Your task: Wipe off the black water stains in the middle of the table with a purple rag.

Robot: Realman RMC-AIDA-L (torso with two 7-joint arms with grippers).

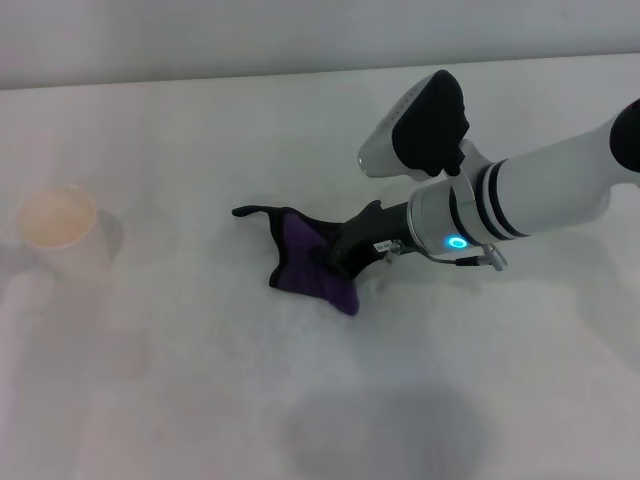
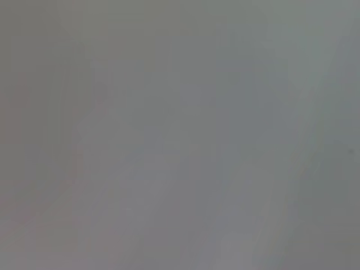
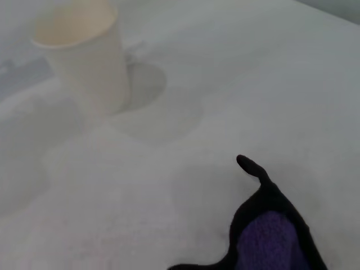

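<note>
Pale grey wall (image 1: pixel 200 40) behind

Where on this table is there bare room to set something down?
Bare table spans between the paper cup and the purple rag, and all along the near edge. It is crowded only where the right tool presses the rag.

A paper cup (image 1: pixel 62 232) stands upright near the left edge of the head view. It is white outside and pale cream inside. In the right wrist view the cup (image 3: pixel 84 53) throws a soft round shadow beside it. What the cup holds cannot be told.
</note>
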